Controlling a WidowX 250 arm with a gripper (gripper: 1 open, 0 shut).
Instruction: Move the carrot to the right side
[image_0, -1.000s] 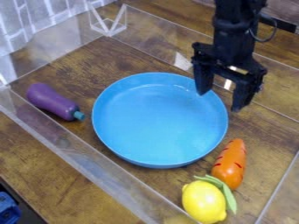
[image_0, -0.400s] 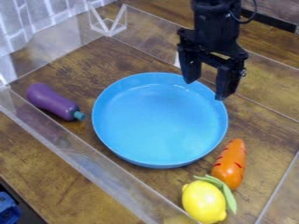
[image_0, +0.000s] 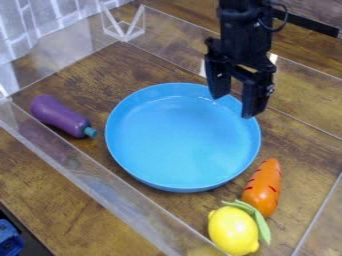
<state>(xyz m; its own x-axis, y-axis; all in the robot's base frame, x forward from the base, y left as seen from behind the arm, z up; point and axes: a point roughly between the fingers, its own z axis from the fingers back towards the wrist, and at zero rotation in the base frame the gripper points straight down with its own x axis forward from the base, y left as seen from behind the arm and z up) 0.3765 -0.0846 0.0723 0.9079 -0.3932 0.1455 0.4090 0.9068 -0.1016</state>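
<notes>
While your open gripper (image_0: 239, 106) hovers, one carrot (image_0: 262, 188) lies beside one blue plate (image_0: 183, 137).
One lemon (image_0: 234, 230), one eggplant (image_0: 60, 115) flank that plate.

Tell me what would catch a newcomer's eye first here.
Most likely the wide blue plate in the middle of the table. Next, the black gripper hanging open over its far right edge, then the bright yellow lemon and orange carrot side by side at the near right.
</notes>
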